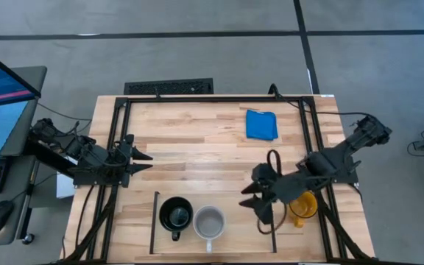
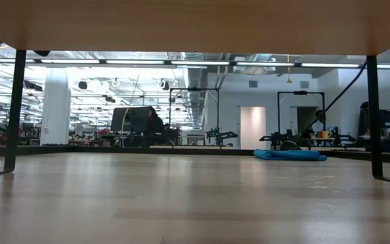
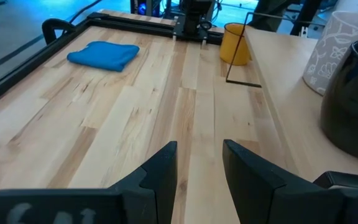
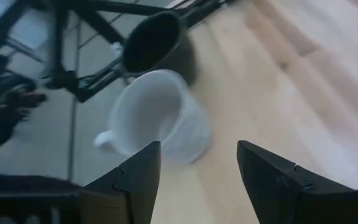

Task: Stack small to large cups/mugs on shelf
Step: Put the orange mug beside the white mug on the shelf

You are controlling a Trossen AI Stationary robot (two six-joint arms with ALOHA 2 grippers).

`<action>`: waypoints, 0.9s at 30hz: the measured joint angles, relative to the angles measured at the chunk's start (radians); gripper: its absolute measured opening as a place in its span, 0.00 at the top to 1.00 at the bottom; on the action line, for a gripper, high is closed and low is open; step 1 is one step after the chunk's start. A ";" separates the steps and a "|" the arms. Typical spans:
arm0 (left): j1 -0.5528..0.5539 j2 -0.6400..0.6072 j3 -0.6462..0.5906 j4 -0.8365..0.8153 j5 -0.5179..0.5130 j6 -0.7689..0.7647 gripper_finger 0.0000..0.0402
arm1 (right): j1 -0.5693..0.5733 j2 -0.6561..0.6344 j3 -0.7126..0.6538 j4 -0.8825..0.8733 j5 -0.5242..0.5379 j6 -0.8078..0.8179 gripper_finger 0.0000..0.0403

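A black mug (image 1: 175, 215) and a pale grey-white mug (image 1: 209, 222) stand upright side by side on the wood shelf (image 1: 234, 224), between its two thin black bars, near the table's front edge. A yellow-orange mug (image 1: 305, 207) stands just right of the right bar, partly under my right arm. My right gripper (image 1: 247, 197) is open and empty, above the shelf's right part and right of the white mug (image 4: 160, 118). My left gripper (image 1: 144, 158) is open and empty at the table's left side; its wrist view shows all three mugs, the yellow one (image 3: 235, 43) farthest.
A folded blue cloth (image 1: 261, 124) lies at the far right of the table and shows in the low view (image 2: 290, 154). A black metal frame (image 1: 212, 98) runs around the table. The shelf's right bar (image 1: 274, 221) stands between the white and yellow mugs.
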 joint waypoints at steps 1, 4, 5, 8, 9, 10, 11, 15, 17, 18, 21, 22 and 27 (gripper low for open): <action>0.000 0.000 0.000 -0.001 0.000 0.000 0.70 | 0.018 0.000 0.000 0.006 0.001 0.014 0.42; 0.000 0.000 0.000 -0.005 0.000 0.000 0.70 | 0.074 0.000 0.000 -0.016 0.063 0.093 0.42; 0.000 0.000 0.000 -0.005 0.000 0.000 0.70 | 0.092 0.000 0.000 -0.041 0.094 0.123 0.42; 0.000 0.000 0.000 -0.005 0.000 0.000 0.70 | 0.146 0.000 0.000 -0.125 0.214 0.219 0.42; 0.000 0.000 0.000 -0.005 0.000 0.000 0.70 | 0.162 0.000 0.000 -0.148 0.242 0.240 0.42; 0.000 0.000 0.000 -0.005 0.000 0.000 0.70 | 0.175 0.000 0.000 -0.165 0.259 0.244 0.42; 0.000 0.000 0.000 -0.005 0.000 0.000 0.70 | 0.186 0.000 0.000 -0.178 0.265 0.242 0.42; 0.000 0.000 0.000 -0.005 0.000 0.000 0.70 | 0.212 0.013 0.000 -0.159 0.261 0.241 0.42; 0.000 0.000 0.000 -0.006 0.000 0.000 0.70 | 0.216 0.013 -0.001 -0.126 0.252 0.241 0.42; 0.000 0.000 0.000 -0.005 0.000 -0.004 0.70 | 0.216 0.011 -0.001 -0.102 0.252 0.241 0.42; 0.000 0.000 0.000 -0.005 0.000 -0.043 0.70 | 0.208 0.011 -0.001 -0.034 0.248 0.239 0.42; 0.000 0.000 0.000 -0.005 0.000 -0.057 0.70 | 0.204 0.011 -0.001 -0.007 0.248 0.239 0.42; 0.000 0.000 0.000 -0.005 0.000 -0.074 0.70 | 0.189 0.011 -0.001 0.067 0.248 0.236 0.42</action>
